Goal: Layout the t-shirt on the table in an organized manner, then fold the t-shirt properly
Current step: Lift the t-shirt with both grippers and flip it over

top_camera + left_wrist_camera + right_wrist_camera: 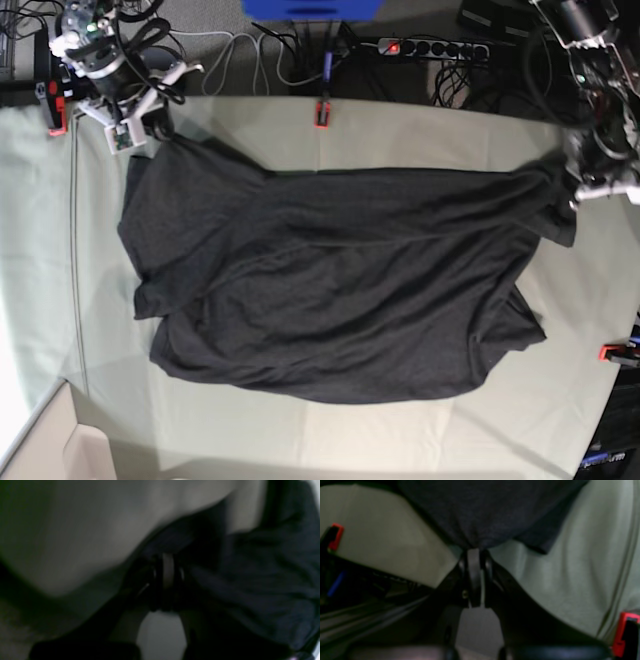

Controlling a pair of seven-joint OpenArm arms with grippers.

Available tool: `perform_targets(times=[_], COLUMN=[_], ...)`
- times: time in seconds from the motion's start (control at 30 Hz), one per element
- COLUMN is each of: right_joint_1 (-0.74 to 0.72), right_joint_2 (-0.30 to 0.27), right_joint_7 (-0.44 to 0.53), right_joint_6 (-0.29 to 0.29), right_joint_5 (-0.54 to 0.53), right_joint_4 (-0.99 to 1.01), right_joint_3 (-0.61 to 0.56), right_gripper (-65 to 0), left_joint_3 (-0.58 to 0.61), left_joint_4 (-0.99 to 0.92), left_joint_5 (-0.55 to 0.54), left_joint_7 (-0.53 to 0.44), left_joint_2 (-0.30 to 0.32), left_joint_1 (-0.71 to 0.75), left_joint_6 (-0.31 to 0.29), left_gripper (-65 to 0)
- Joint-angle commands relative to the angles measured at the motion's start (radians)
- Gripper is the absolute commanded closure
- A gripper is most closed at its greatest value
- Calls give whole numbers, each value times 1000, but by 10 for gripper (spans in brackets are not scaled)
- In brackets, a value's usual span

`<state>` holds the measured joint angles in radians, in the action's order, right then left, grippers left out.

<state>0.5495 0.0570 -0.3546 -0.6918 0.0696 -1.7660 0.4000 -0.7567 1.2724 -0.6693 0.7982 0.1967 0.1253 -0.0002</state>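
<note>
Base view, bottom of frame up: bare table (330,435) along the lower edge, pale grey-green cloth, faint crease lines. A pale box corner pokes in at lower left.

Shirt (340,290) fills the middle of the frame, charcoal, lying mostly flat with wrinkles. Long axis runs left-right across the picture. No print showing on the upward face. Lower edge curves along the bottom, one loose flap hangs out at lower right. Left end bunched into folds, with a diagonal ridge crossing the left half. Which end is collar and which is hem I cannot tell.

Red clamp (612,351) at right edge, mid-low. Another at top centre on the far edge, one more at far left top.

Right gripper (150,125), upper left of frame: clamped shut on the shirt's upper left corner. Right wrist view confirms it: gripper (475,552) at frame centre, fingers together, dark cloth (485,512) fanning upward out of the pinch, table (570,580) to the right, red clamps at left and lower right edges.

Left gripper (590,185), upper right of frame: also closed on the shirt, holding the upper right corner, fabric pulled up into a peak there. Left wrist view is dark and blurred; gripper (167,572) at centre, fingers together, shirt (262,580) bunched to the right, table (75,530) at upper left.

Far side, beyond the table: cables, power strip, blue box at top centre.
</note>
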Motion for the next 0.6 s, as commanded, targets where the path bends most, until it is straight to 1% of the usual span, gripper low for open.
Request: perform_targets(times=[0.0,0.17,0.27,0.33,0.4,0.47,0.5,0.57], right_joint_1=[5,10,1,-33,-78,-138,-168,-260], right_joint_2=[-12,-16,-36,-47,-56,-87,-99,-122], right_joint_7=[24,25,27,25,22,19,6,-57], right_joint_6=[-6,-6,-6,-6,-6,-6,-6,-6], right_joint_5=[-17,-18,-21,-21,-17,-15,-15,-15], right_joint_4=[-8,2,-5,-39,-84,-140,-160,-193], right_joint_3=[3,-2,-2,1,4,4,4,4], right_gripper=[0,0,0,0,0,0,0,0], left_joint_3=[-4,-5,-5,-4,-2,13,33,76], left_joint_4=[2,-1,48,89,151,212,232,270], left_joint_5=[-10,-19,-19,-14,-10,-8,-8,-8], left_joint_7=[-16,-20,-16,-13,-7,16,34,74], left_joint_2=[19,19,20,20,20,27,30,51], left_joint_1=[0,41,41,33,-20,-83,-118,-197], left_joint_6=[-4,-4,-4,-4,-1,4,4,4], left_gripper=[0,0,0,0,0,0,0,0])
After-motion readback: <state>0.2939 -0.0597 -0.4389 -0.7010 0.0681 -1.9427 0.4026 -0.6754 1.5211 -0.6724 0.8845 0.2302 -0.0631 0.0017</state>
